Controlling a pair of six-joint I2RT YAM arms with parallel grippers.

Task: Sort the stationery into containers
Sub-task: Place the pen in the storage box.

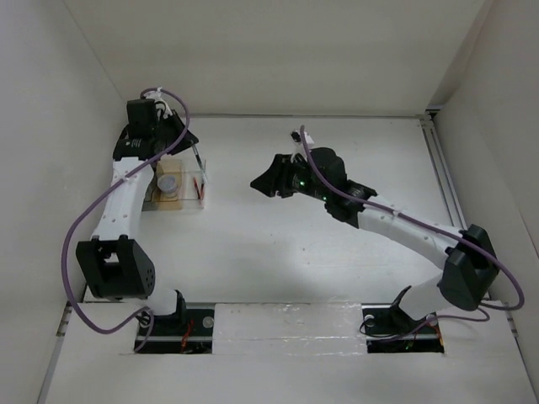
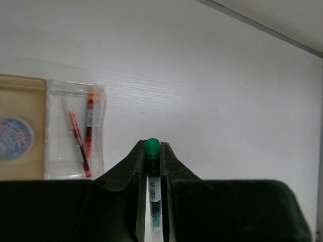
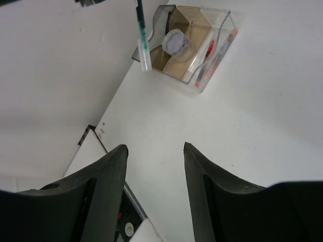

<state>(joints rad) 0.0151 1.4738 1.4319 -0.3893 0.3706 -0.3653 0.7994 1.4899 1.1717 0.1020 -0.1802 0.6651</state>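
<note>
Clamped in the left end effector (image 2: 152,151): green pen (image 2: 153,196), hanging over the bench (image 2: 212,91) near the tray (image 2: 74,86). Inside its clear compartment, two red pens (image 2: 76,137) side by side; in the tan one, the roll (image 2: 14,138). Half open and holding nothing, right end effector (image 3: 155,147). Behind the tray, possibly the dark cup (image 3: 160,20).

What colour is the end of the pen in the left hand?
Green; the round end of the thin dark pen shows best in the left wrist view.
</note>
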